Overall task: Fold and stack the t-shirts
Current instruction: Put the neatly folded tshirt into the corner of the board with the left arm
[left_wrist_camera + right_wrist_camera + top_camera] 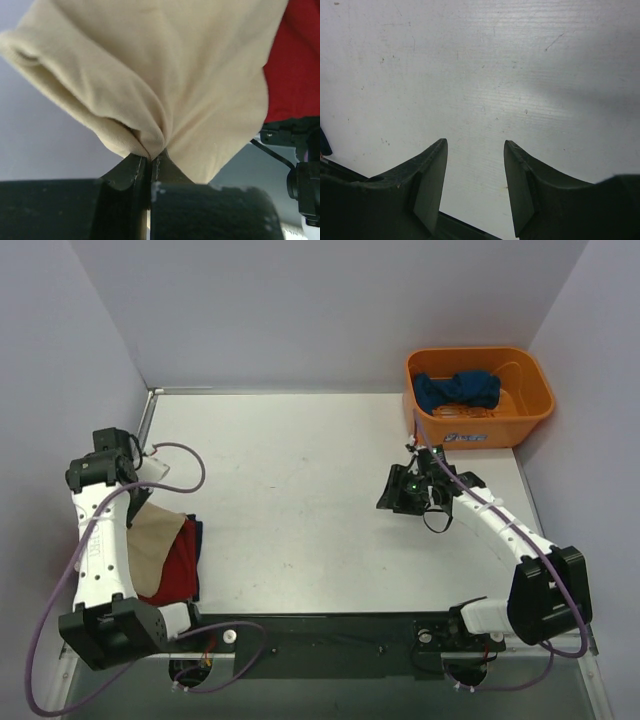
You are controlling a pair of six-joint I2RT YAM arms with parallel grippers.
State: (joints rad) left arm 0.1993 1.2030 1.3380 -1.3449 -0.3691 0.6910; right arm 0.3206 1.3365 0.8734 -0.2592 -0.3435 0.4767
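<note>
The left fingers (151, 162) are pinched fully together on a gathered fold of the tan t-shirt (165, 75), which fans out above them in the left wrist view. In the top view this tee lies at the lower left of the frame, on a red t-shirt (178, 568) with a dark blue edge showing beside it. The right fingers (405, 495) are spread apart, holding nothing, over bare worktop (300, 490) right of centre. Another dark blue t-shirt (458, 390) lies crumpled in the orange bin (470, 353) at upper right.
</note>
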